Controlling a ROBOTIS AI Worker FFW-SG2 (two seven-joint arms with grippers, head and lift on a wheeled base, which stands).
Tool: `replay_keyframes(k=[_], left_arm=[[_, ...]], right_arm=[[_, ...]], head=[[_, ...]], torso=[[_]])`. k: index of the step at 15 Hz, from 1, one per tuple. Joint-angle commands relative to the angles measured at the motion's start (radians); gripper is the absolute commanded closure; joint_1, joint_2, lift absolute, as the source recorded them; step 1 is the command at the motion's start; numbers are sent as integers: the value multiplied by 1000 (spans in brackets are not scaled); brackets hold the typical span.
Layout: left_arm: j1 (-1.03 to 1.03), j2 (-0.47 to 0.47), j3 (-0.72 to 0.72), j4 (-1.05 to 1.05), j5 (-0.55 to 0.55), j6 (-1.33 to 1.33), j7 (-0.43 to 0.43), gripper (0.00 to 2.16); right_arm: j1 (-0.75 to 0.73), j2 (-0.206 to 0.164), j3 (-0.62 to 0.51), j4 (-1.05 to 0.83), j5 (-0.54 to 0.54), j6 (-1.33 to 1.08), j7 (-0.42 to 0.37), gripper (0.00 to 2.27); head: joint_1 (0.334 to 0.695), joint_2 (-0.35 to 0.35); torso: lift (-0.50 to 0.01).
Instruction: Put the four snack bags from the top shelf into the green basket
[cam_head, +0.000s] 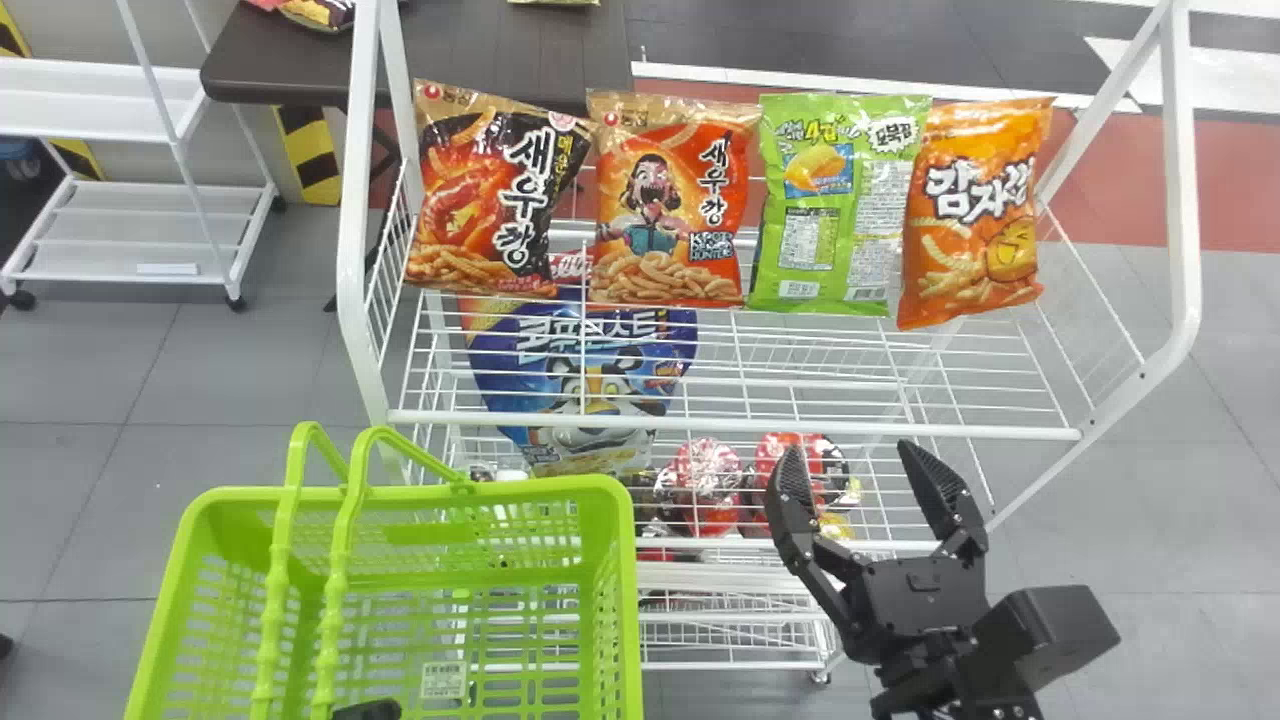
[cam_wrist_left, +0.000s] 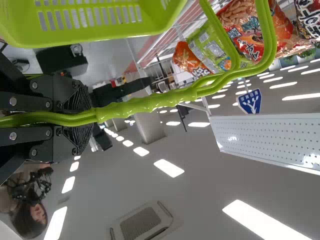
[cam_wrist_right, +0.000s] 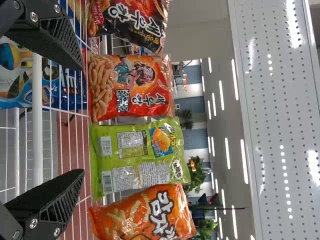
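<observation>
Four snack bags stand in a row on the top shelf: a black-and-orange bag (cam_head: 490, 195), an orange-red bag (cam_head: 670, 205), a green bag (cam_head: 838, 205) and an orange bag (cam_head: 975, 215) at the right end. My right gripper (cam_head: 850, 470) is open and holds nothing, below and in front of the shelf's front rail; in the right wrist view the right gripper (cam_wrist_right: 75, 120) faces the green bag (cam_wrist_right: 140, 157). At the lower left hangs the green basket (cam_head: 590, 490), its visible inside without bags. In the left wrist view my left gripper (cam_wrist_left: 85, 115) is shut on the basket's handles (cam_wrist_left: 150, 102).
The white rack's front rail (cam_head: 730, 430) runs between basket and bags. A blue snack bag (cam_head: 590, 370) and red packages (cam_head: 705, 490) lie lower in the rack. A dark table (cam_head: 480, 50) is behind, a white cart (cam_head: 150, 200) at the left.
</observation>
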Motion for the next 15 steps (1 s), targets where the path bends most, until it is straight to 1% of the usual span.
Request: replay_keyframes(k=[1, 3, 7, 8, 9, 10, 11, 12, 15], left_arm=[[0, 0, 0, 2, 0, -3, -1, 2148], [-2, 0, -2, 5, 0, -3, -6, 2148], [-2, 0, -5, 10, 0, -3, -10, 2148], [-2, 2, -5, 11, 0, -3, -10, 2148], [-2, 2, -6, 11, 0, -3, -10, 2148], [-3, 3, -6, 13, 0, -3, -12, 2148], [-3, 5, -6, 14, 2, -3, -12, 2148], [-8, 6, -9, 22, 2, -3, -12, 2148], [-29, 14, -26, 42, 0, -3, -14, 2148]], right_arm=[[-7, 1, 2, 1, -5, 4, 2, 76], [-58, 1, 14, 7, -13, 65, 15, 76], [-223, 1, 72, 62, -55, 225, 43, 80], [-277, 1, 95, 88, -69, 268, 44, 83], [-337, 1, 112, 127, -98, 311, 68, 83], [-384, 1, 129, 163, -129, 341, 89, 83], [-433, 1, 152, 199, -146, 351, 104, 83], [-476, 1, 175, 228, -154, 351, 120, 83], [-593, 1, 239, 305, -163, 360, 124, 90]], head=[[695, -116], [695, -114], [695, -63], [695, -45], [695, -26], [695, 15], [695, 41], [695, 66], [695, 124]], torso=[[-1], [-1], [-1], [-1], [-1], [-1], [-1], [-1], [-1]])
